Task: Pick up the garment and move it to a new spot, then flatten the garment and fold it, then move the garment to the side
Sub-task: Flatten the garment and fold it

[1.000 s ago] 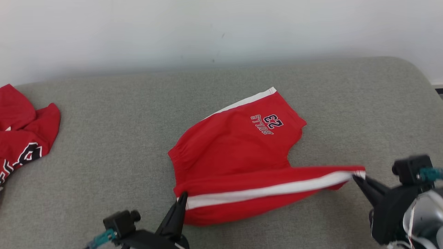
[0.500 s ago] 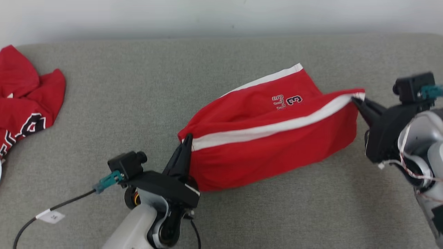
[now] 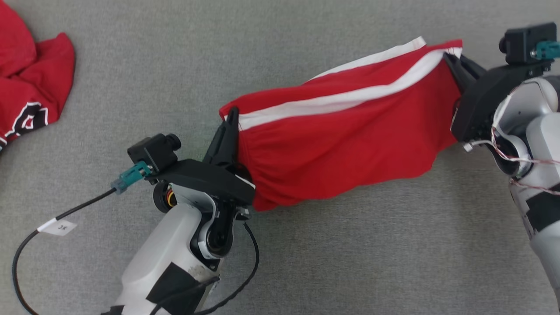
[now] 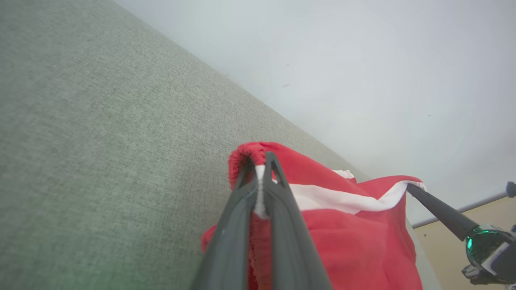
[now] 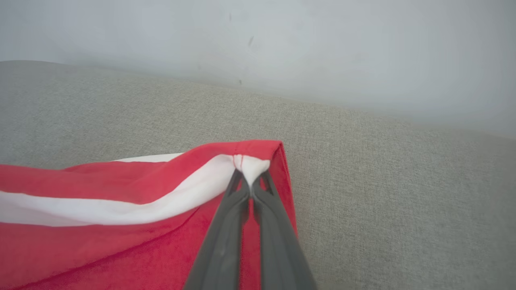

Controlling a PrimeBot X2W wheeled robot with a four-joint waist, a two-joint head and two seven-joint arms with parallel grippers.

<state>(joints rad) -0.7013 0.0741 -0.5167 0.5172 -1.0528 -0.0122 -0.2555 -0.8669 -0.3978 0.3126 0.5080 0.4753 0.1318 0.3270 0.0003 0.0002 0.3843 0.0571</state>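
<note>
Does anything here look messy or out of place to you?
Nothing looks damaged or spilled. The red shorts hang stretched between the left pincer and the right pincer. The one untidy bit is another red garment, lying crumpled at the far left.

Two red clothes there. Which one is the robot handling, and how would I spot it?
On the wide grey fabric surface, near the middle, red shorts are stretched between the left gripper and right gripper. Unlike the crumpled red garment at the far left, they carry a white stripe and are pinched at both ends.
</note>
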